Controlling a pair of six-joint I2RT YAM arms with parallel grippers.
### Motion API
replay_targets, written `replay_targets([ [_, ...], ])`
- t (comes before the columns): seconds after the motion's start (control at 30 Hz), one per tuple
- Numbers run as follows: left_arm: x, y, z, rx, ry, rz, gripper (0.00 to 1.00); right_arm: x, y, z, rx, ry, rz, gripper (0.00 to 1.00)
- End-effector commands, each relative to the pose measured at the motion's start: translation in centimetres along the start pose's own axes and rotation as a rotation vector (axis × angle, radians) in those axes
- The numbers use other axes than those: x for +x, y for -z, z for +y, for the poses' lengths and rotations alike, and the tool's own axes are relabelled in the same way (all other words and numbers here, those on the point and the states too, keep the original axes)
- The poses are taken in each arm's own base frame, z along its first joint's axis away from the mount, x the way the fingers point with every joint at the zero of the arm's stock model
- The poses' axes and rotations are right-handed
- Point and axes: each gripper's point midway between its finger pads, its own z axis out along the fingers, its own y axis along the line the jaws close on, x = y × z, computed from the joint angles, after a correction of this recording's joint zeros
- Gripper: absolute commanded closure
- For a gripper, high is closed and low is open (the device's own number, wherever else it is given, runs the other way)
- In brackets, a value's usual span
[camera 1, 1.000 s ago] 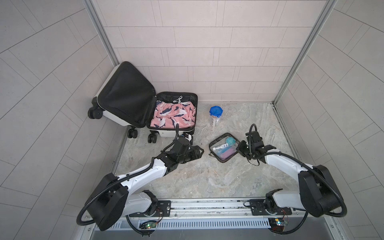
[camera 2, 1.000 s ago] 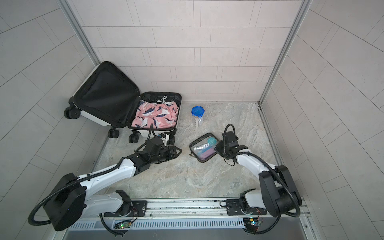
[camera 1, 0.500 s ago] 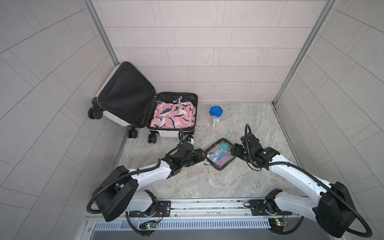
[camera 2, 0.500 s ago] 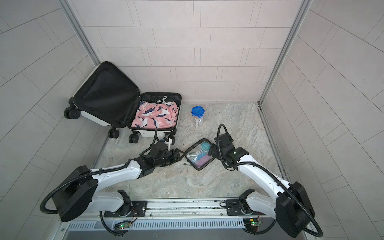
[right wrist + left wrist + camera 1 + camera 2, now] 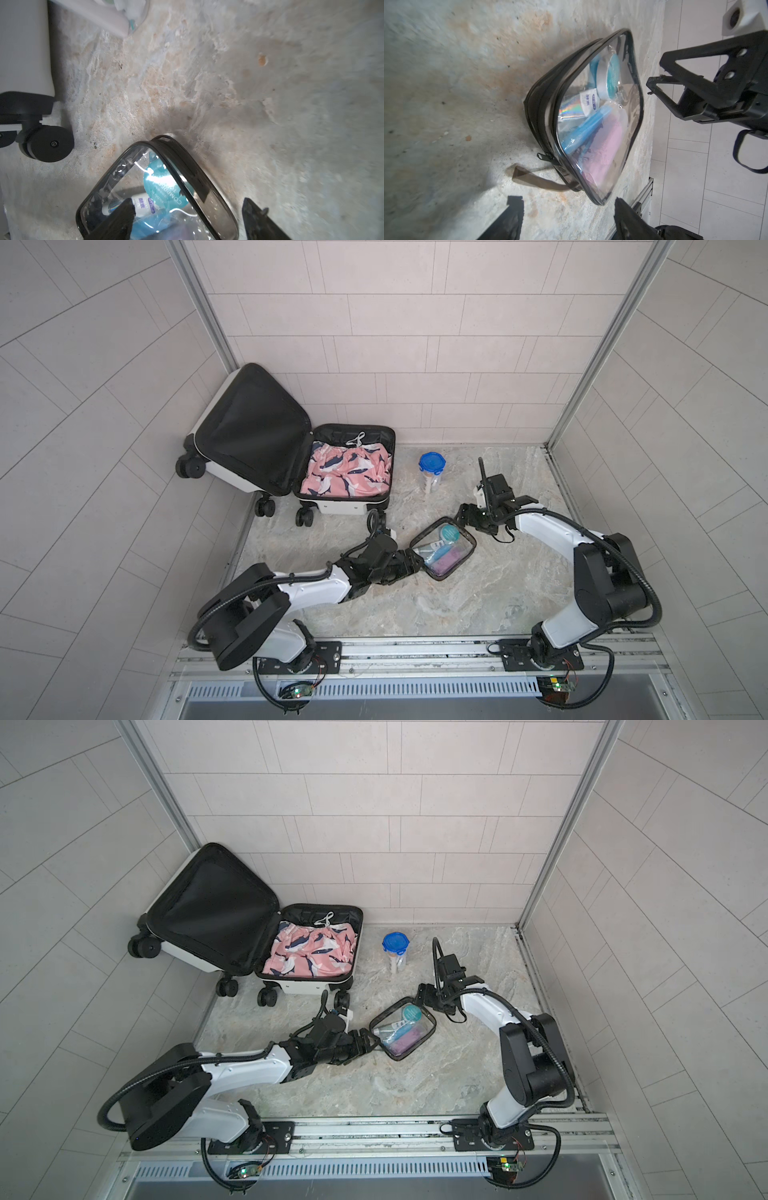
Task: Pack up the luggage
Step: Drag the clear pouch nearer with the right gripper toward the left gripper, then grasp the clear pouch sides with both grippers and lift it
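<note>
And here's the small white hard-shell suitcase (image 5: 345,508), lying wide open at the far left corner of the marbled stone-look tabletop (image 5: 457,614). Its black-lined lid leans back against the tiled wall. In the lower half lies a folded pink garment with a dark-and-white print (image 5: 345,472). Just to the right of the case stands a clear jar with a blue lid (image 5: 432,462), on its own.

All the action is nearer the front, around the clear black-trimmed toiletry pouch (image 5: 442,547). It rests on the tabletop, well apart from the suitcase, with a teal disc, a white tube, a blue tube and something pink showing through the plastic.

The left gripper (image 5: 415,564) sits low at the pouch's near-left corner. In the left wrist view its two fingers (image 5: 629,218) are spread wide, with the corner just ahead of them and nothing clamped. The right gripper (image 5: 463,518) is at the opposite, far-right corner. Its jaws gape too, released, with the tips just beside the black trim. In the right wrist view a black suitcase wheel (image 5: 47,145) shows off to one side.
</note>
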Motion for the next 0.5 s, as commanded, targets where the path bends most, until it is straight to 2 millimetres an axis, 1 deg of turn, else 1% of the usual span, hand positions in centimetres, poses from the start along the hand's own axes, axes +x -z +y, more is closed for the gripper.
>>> replay_targets([
  [0.0, -1.1, -1.0, -3.4, 0.125, 0.023, -0.027, 0.25, 0.4, -0.3, 1.9, -0.105, 0.019, 0.024, 0.17],
  [0.1, -1.3, -1.9, -4.2, 0.141, 0.016, -0.015, 0.26, 1.6, -0.7, 2.2, -0.117, 0.015, 0.042, 0.17],
  [0.2, -1.7, -2.2, -4.5, 0.139, 0.007, -0.015, 0.27, 2.8, -0.6, 2.3, -0.11, 0.017, 0.053, 0.18],
  [0.3, -2.3, -2.1, -4.0, 0.122, 0.007, -0.022, 0.27, 3.8, -0.2, 2.2, -0.116, -0.002, 0.055, 0.19],
  [0.37, -2.9, -1.8, -3.6, 0.117, 0.014, -0.035, 0.28, 4.5, 0.2, 2.6, -0.121, -0.007, 0.058, 0.19],
  [0.47, -3.9, -1.3, -3.1, 0.115, 0.024, -0.046, 0.29, 5.9, 0.9, 3.8, -0.133, 0.014, 0.067, 0.2],
])
